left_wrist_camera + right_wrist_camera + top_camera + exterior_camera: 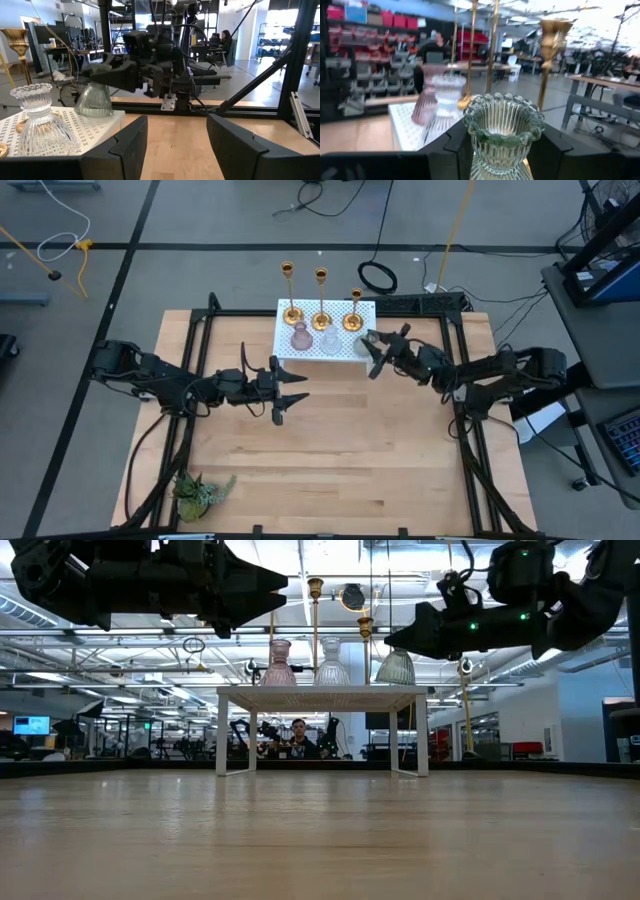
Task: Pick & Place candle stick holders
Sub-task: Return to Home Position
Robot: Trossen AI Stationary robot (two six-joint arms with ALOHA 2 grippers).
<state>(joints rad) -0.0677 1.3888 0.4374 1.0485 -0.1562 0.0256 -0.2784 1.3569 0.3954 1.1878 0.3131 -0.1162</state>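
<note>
At the rack's right end: the right gripper hangs level with the green glass holder. Its fingers are on either side of the holder's neck, and they are pinching it.
Green holder: tilted in the right gripper's grasp, at the end of the glass row. It is on the arms' side of the right gold candlestick.
Other glass holders: the clear holder and the pink holder stand next to it in one row. One faces the middle gold candlestick, the other the left gold candlestick.
Left gripper: hovers over the bare counter, just short of the rack. Its fingers are wide apart and hold nothing.
Step in hand: placing is still under way, since the green holder is still held. What remains appears to be standing the green holder upright on the rack, releasing it, then drawing both arms back to rest.
Next move: the right gripper should set the green holder down upright and open its fingers, then back straight away with them kept apart, because the frilled rim sits between them. A sideways swing could tip the glass or push it into the candlestick behind. The left arm has free room to pull back.
</note>
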